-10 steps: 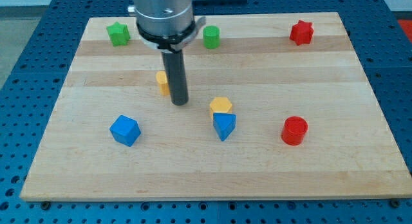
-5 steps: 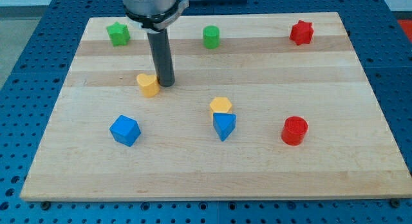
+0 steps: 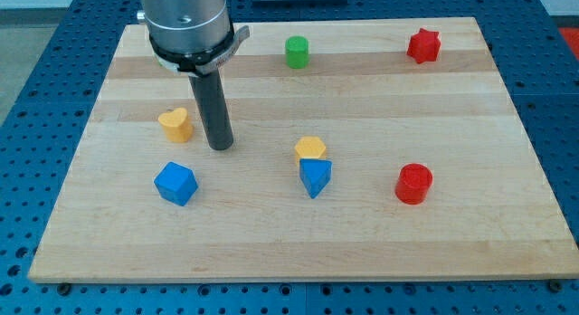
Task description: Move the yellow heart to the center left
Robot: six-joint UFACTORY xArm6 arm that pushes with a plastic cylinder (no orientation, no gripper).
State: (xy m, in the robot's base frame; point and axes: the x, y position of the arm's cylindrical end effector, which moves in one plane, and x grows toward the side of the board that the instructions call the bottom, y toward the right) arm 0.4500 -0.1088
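The yellow heart [image 3: 175, 124] lies on the wooden board [image 3: 298, 233], left of the middle. My tip [image 3: 220, 147] rests on the board just to the heart's right and a little lower, with a small gap between them. The rod rises from the tip to the arm's grey body at the view's top left.
A blue cube [image 3: 175, 183] sits below the heart. A yellow hexagon [image 3: 310, 148] touches a blue triangle [image 3: 315, 176] at the centre. A red cylinder [image 3: 414, 183] is at the right, a green cylinder [image 3: 297, 52] and a red star [image 3: 423, 45] at the top.
The yellow heart has slid left across the board. My tip moved left with it and now stands slightly lower. The arm's body now hides the green star at the top left.
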